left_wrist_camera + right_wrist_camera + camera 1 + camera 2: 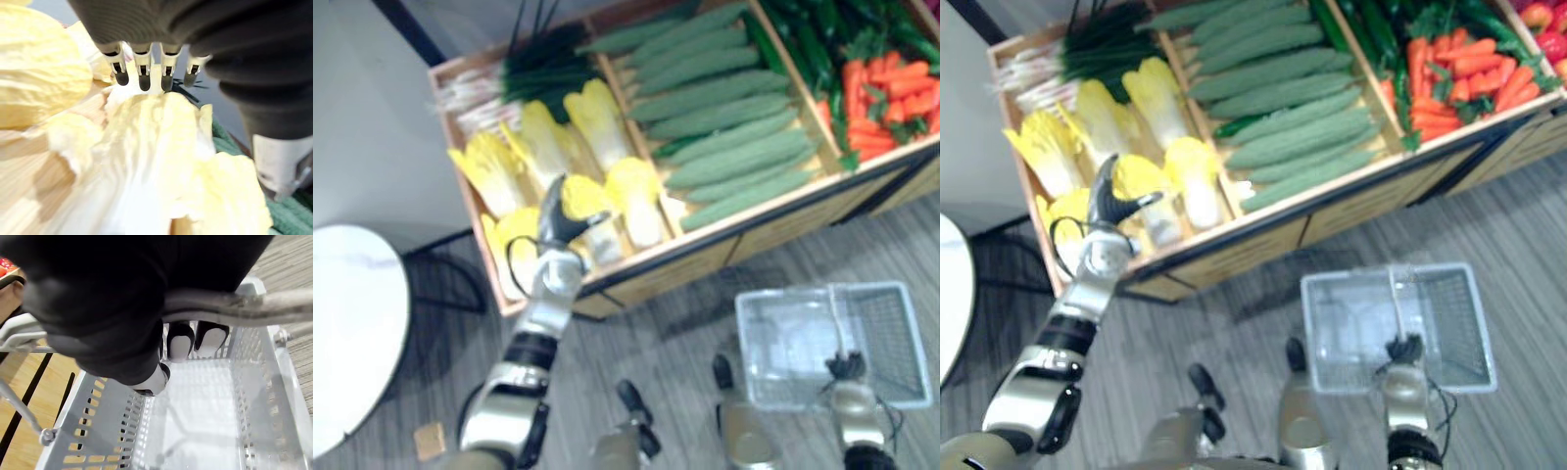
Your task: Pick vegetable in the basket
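- The left hand (560, 217) reaches over the near-left compartment of a wooden display stand (744, 235), where the yellow cabbages lie.
- In the left wrist view its fingers (144, 73) are straight, in a row and spread a little. They are released and hold nothing.
- The cabbage (156, 147) nearest this hand lies directly beneath it, a pale head with crinkled yellow leaves. The dark fingertips sit over its far end. I cannot tell whether they touch the leaves or hang just above them.
- From the head camera, that cabbage (585, 199) lies in the front part of the compartment, with other yellow heads (494, 166) close beside and behind it.
- The right hand (847, 369) is low at the right, at the near edge of a grey plastic basket (783, 291).
- In the right wrist view its fingers (179, 341) are curled round the basket's handle (274, 301), grasping it, and the slotted walls of the basket hang below.
- The basket is over the grey striped floor (685, 333), in front of the stand and well apart from the cabbage and the left hand.
- Behind the cabbages is a bunch of spring onions (529, 64).
- The middle compartment holds rows of bumpy green gourds (724, 127).
- Carrots (886, 98) lie in the compartment to the right.
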